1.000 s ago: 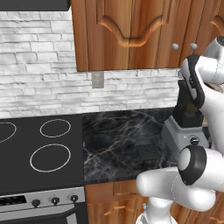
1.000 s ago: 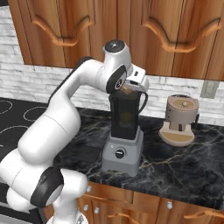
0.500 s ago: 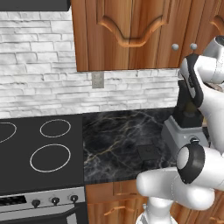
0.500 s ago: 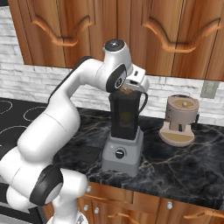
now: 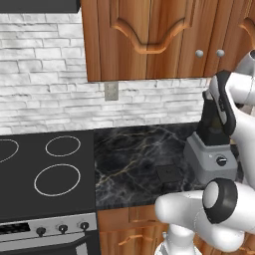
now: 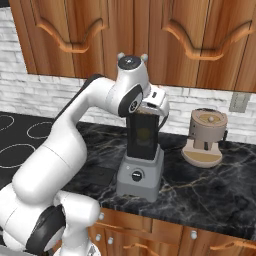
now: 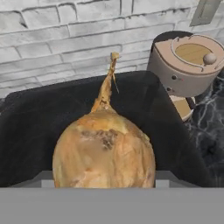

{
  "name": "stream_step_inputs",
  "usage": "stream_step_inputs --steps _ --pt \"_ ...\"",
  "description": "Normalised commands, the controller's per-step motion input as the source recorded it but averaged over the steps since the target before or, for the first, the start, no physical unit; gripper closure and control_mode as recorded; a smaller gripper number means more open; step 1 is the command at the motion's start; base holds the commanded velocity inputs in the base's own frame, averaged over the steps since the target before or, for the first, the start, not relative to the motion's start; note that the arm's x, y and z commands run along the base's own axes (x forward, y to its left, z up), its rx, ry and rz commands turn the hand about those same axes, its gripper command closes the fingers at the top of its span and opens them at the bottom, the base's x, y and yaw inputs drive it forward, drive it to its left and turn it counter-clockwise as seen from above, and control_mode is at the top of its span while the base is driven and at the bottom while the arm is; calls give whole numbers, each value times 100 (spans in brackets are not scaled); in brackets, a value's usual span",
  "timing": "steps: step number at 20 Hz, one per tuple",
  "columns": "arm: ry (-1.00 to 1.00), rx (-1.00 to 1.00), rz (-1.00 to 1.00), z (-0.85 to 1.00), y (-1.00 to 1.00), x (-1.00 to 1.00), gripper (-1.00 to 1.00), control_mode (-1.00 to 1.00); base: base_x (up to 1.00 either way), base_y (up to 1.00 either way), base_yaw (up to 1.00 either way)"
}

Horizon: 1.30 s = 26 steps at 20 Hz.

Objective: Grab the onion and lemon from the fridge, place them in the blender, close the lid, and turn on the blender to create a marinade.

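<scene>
Since a second ago the claw has come down toward the jar: the arm stays bent over the blender [image 6: 140,165], which stands on the dark marble worktop [image 6: 210,200] toward its front edge, and the claw [image 6: 150,109] sits at the mouth of the dark jar. The hand view adds what the base views hide: the onion [image 7: 104,153] fills the foreground, stem up, over the open jar. Whether the claw pinches it cannot be told. A pinkish-beige coffee machine [image 6: 204,137] stands nearer the wall.
</scene>
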Motion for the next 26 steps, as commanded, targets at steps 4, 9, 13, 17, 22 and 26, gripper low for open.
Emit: stream_step_inputs --steps 4,9,13,17,22,26 --pt "20 0 2 -74 4 0 -100 -100 0 0 0" --pt "12 0 2 -43 3 -4 -100 -100 0 0 0" --pt "0 0 1 -3 0 -14 -100 -100 0 0 0" --pt "-3 0 0 5 5 -21 -100 -100 0 0 0" --pt "-12 0 0 34 27 -65 -100 -100 0 0 0" --pt "-2 0 0 5 69 -100 -100 -100 0 0 0"
